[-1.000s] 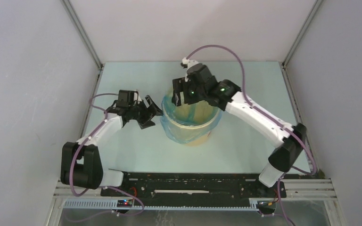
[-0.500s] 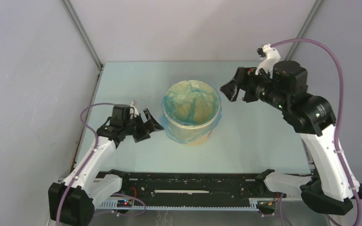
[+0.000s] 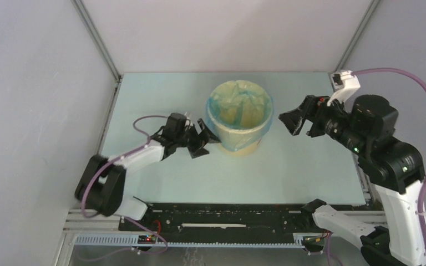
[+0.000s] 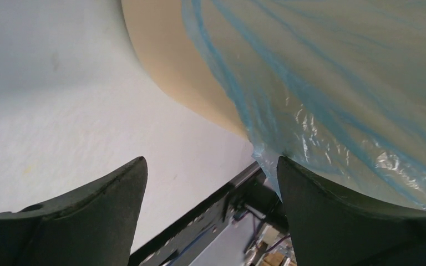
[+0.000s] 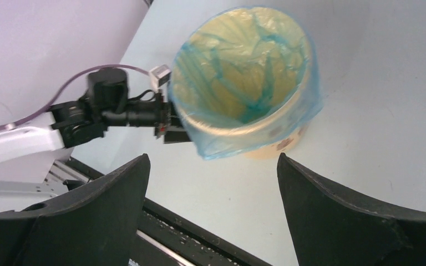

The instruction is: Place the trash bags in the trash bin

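trash bag [image 3: 228, 106] — lining trash bin [image 3: 246, 145]

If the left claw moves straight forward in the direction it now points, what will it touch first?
Most likely the trash bag hanging over the side of the trash bin. The open left claw points at that wall from close by. Whether film or bare plastic comes first is unclear.

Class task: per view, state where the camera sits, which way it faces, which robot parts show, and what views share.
Top external: above and behind, looking down at the table; left arm, right arm show.
Left wrist: low beside the trash bin, facing its wall; left fingers show.
Right wrist: high, looking down into the trash bag; right fingers, left arm show.
All share trash bin, trash bag.
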Controlling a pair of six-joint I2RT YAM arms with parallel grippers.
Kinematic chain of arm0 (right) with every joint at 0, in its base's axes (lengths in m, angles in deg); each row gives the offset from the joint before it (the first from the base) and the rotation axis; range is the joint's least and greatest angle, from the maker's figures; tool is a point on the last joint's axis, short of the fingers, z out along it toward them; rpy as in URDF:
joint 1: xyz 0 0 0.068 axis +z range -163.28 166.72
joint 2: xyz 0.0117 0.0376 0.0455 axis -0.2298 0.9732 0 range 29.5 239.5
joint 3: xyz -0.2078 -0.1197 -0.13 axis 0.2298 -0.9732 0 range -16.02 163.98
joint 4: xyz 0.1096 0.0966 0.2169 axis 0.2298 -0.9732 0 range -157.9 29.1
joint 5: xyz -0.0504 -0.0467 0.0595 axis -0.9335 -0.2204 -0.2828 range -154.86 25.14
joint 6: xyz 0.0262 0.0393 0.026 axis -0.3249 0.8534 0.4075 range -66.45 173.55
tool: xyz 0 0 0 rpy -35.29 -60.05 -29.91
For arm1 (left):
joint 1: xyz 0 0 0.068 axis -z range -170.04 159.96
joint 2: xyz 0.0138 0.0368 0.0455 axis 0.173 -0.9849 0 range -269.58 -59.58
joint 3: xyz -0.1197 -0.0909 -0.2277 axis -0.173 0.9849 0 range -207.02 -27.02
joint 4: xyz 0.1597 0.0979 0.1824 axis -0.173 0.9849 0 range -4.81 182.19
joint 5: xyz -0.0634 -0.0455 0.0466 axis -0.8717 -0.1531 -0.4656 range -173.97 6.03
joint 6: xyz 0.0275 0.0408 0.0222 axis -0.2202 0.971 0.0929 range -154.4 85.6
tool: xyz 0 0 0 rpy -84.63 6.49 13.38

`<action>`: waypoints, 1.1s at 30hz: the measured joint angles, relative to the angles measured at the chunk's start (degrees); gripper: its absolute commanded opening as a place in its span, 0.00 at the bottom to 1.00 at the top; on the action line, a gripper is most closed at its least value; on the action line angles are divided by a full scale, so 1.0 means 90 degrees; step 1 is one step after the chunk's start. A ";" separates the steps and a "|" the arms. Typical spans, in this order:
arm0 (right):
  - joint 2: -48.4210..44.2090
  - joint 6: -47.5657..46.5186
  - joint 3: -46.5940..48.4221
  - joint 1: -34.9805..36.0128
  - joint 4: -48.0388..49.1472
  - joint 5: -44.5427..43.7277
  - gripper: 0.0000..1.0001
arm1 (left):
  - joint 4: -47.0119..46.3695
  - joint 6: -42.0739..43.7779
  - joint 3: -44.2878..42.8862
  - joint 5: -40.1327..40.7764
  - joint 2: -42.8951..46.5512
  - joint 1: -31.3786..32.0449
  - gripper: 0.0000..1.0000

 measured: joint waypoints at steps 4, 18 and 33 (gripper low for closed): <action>-0.0403 0.0034 -0.0002 -0.0007 -0.0034 -0.0240 0.99 | -0.0529 -0.0432 -0.1212 -0.0005 -0.1494 0.0233 0.93; -0.1061 0.0347 0.0087 -0.0019 -0.0508 -0.1314 1.00 | -0.0852 -0.0765 -0.4053 0.0296 -0.3779 0.0792 1.00; 0.0197 0.0117 0.2832 -0.0034 -0.1141 -0.2081 1.00 | 0.3075 0.1855 -0.4204 0.3242 0.2773 0.0729 1.00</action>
